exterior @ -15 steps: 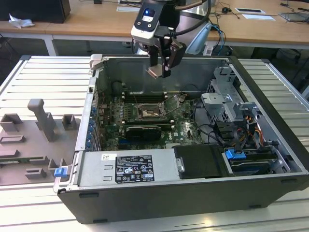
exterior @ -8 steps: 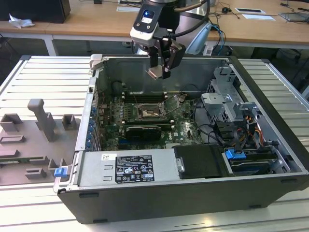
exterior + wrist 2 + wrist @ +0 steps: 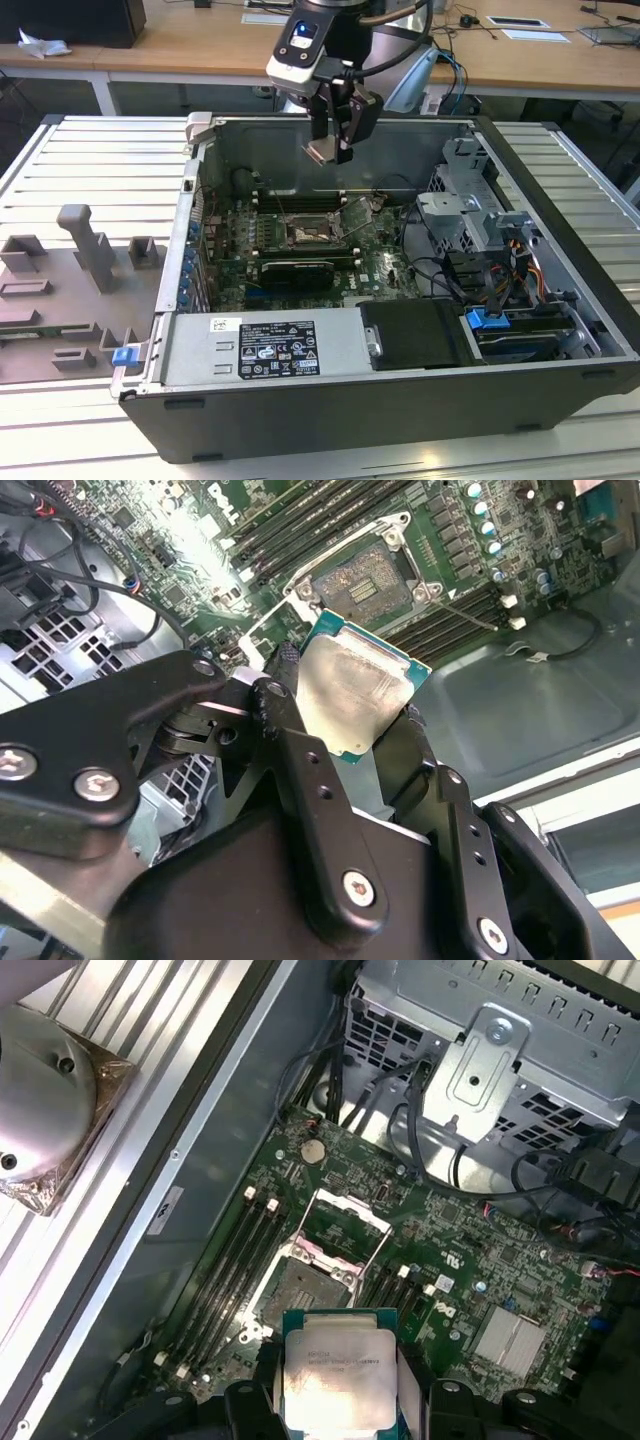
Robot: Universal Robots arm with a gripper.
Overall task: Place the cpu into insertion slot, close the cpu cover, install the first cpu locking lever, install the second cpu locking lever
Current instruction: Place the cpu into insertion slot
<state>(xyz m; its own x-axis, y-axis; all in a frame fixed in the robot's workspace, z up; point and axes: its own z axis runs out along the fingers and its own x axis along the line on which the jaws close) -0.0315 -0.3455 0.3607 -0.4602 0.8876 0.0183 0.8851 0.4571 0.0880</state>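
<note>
Hand [image 3: 330, 152] clamped on the cpu [image 3: 321, 151], poised over an open computer case [image 3: 400, 410].
Placing step is in hand: the chip, gripped by its edges, hangs well above the insertion slot [image 3: 305, 233]; the cpu cover [image 3: 352, 1208] stands raised. Seating likely calls for squaring the chip to the socket.

We see bright, even light from above in the exterior view. The walls of the computer case [image 3: 560, 200] shade the circuit board [image 3: 385, 270], which looks dim inside. The hand [image 3: 335, 150] is mostly a dark shape. In the second wrist view the metal top of the cpu [image 3: 350, 695] glares pale, and a white hot spot washes out part of the board. In the first wrist view a rounded silver part [image 3: 40, 1090] shines strongly.
</note>
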